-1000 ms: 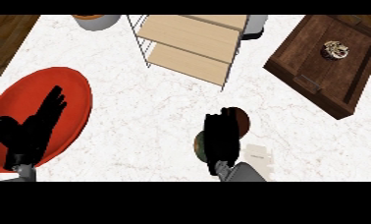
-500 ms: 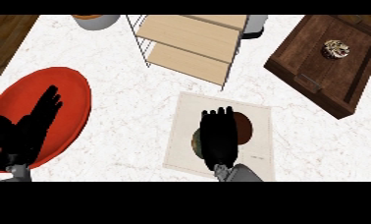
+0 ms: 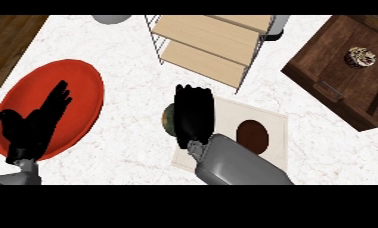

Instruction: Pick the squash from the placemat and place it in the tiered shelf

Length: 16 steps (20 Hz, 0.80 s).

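The squash (image 3: 167,118) is a dark green round shape at the left edge of the beige placemat (image 3: 275,122). Only its left side shows. My right hand (image 3: 193,114) lies over it, palm down, fingers pointing toward the shelf and only slightly bent; it grips the squash. The tiered shelf (image 3: 210,47), with pale wooden boards in a thin wire frame, stands just beyond the placemat at top centre. My left hand (image 3: 37,119) rests open over the red plate at the left.
A red plate (image 3: 77,89) lies at the left. A dark round spot (image 3: 252,134) marks the placemat. A dark wooden tray (image 3: 325,72) with a small ornament (image 3: 360,56) is at the right. A grey bowl (image 3: 111,18) and a grey object (image 3: 277,26) stand at the back.
My right hand has moved left and forward on the placemat and taken the squash with it. The whole view has shifted. The left hand stays over the red plate.
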Motion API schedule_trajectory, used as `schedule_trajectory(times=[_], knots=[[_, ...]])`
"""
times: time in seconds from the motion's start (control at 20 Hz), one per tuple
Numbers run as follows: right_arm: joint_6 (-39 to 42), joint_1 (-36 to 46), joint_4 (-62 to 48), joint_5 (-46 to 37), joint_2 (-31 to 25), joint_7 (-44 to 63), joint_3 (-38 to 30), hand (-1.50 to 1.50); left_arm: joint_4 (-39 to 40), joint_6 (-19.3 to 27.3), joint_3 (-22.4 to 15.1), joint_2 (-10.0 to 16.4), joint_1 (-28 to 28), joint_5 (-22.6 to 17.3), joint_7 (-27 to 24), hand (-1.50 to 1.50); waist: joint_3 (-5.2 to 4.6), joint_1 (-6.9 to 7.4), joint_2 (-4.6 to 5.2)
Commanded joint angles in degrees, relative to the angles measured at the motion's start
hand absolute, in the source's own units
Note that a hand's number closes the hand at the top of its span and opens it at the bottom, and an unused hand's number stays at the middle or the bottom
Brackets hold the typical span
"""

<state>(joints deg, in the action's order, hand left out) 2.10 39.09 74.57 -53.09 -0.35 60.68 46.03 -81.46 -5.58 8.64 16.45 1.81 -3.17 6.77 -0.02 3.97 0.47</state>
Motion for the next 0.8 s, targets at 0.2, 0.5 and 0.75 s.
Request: schedule_trajectory(times=[0.2, 0.5, 0.75], knots=[[-6.6, 12.7, 6.6, 9.0, 0.3, 16.2, 1.3, 1.5, 0.0, 1.5, -0.4, -1.6, -0.8, 0.8, 0.3, 0.0, -0.02, -1.06, -0.69], [-10.1, 17.8, 15.1, 11.4, 0.3, 19.8, -6.5, 1.5, 0.2, 0.2, 1.4, 0.0, -1.2, -0.5, -0.1, 0.0, 0.01, -2.11, -1.28], [-9.9, 24.3, 17.9, 9.6, 0.3, 24.4, -9.3, 1.5, 1.2, -1.5, 2.5, 1.6, -1.4, -1.5, 0.2, 0.0, -0.07, -2.73, -1.37]])
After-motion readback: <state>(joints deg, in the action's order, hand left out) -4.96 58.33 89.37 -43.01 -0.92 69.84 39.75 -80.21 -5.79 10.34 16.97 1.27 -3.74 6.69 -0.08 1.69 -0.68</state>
